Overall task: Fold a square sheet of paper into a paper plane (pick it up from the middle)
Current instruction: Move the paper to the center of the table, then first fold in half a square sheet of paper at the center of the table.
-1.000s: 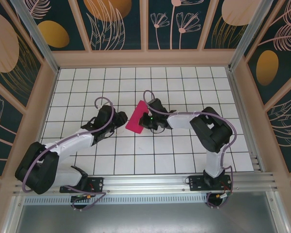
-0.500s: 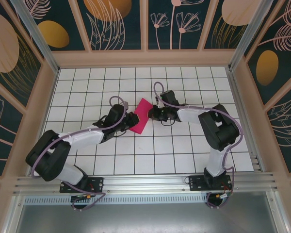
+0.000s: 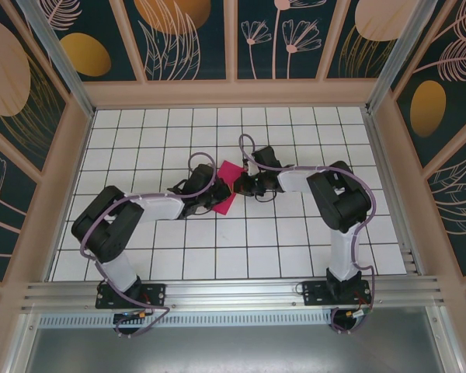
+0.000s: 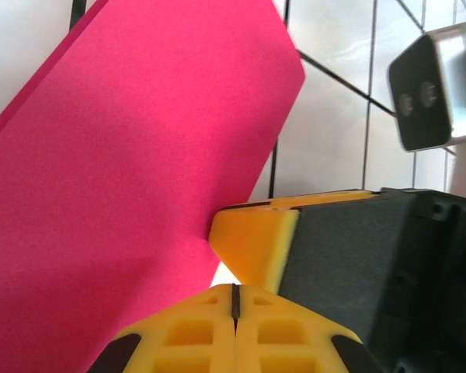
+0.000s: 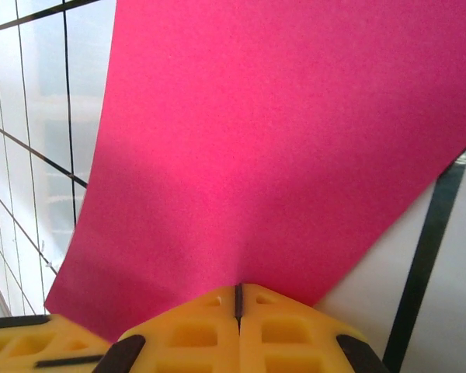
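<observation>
One pinch on the thin magenta-pink square sheet of paper [image 3: 227,186], held over the middle of the white tiled table [image 3: 140,132]. Left gripper [image 4: 234,294] shut beside it, right gripper [image 5: 238,295] clamped tight on its edge. Early going, seemingly: folded in half, no point or wings visible yet.

High rear overhead view; both wrist views close upon the same sheet [image 4: 124,155]
</observation>
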Robot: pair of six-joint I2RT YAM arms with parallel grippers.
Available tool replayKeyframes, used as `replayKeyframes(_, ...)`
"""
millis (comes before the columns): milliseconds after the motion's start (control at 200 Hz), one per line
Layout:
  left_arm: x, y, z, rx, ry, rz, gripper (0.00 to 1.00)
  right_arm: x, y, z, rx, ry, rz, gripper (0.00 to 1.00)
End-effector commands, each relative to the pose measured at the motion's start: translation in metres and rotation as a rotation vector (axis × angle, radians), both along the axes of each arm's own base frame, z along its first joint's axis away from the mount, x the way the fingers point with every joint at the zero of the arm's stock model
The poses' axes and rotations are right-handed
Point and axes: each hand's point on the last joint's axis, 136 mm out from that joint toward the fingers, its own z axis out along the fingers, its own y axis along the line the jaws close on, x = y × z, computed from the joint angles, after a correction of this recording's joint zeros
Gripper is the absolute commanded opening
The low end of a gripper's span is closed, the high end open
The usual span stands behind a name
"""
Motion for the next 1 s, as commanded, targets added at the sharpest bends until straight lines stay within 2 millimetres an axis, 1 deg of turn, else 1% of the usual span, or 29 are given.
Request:
replayKeyframes(0,-0.003,-0.010,-0.010,-0.014,0.049,-0.023,0.00,0.001,0.000,-0.006,-0.023,0.006,0.016,0.00)
replayKeyframes(80,-0.006,-0.012,-0.015,-0.015,0.064,-0.033,0.00,0.001,0.000,-0.008,-0.031,0.011,0.014,0.00)
replayKeyframes(330,-0.013,-0.003,-0.033,0.036,0.108,-0.026,0.00,0.005,-0.001,-0.012,-0.045,0.017,0.004,0.00)
replayKeyframes(611,-0.016,0.001,-0.044,0.076,0.132,-0.028,0.00,0.007,-0.004,-0.017,-0.076,0.021,-0.008,0.00)
replayKeyframes(711,-0.013,-0.001,-0.037,0.069,0.111,-0.039,0.00,0.005,-0.004,-0.017,-0.073,0.028,-0.002,0.00)
replayKeyframes(846,-0.007,-0.017,-0.007,-0.032,0.020,-0.085,0.00,0.003,-0.002,-0.015,-0.058,0.032,0.010,0.00)
replayKeyframes(886,-0.007,-0.019,-0.002,-0.052,0.004,-0.092,0.00,0.002,-0.002,-0.014,-0.056,0.033,0.010,0.00)
replayKeyframes(941,-0.007,-0.019,-0.001,-0.058,-0.001,-0.094,0.00,0.002,-0.002,-0.016,-0.057,0.035,0.009,0.00)
replayKeyframes(996,-0.008,-0.019,-0.006,-0.053,0.009,-0.098,0.00,0.002,-0.001,-0.015,-0.054,0.035,0.011,0.00)
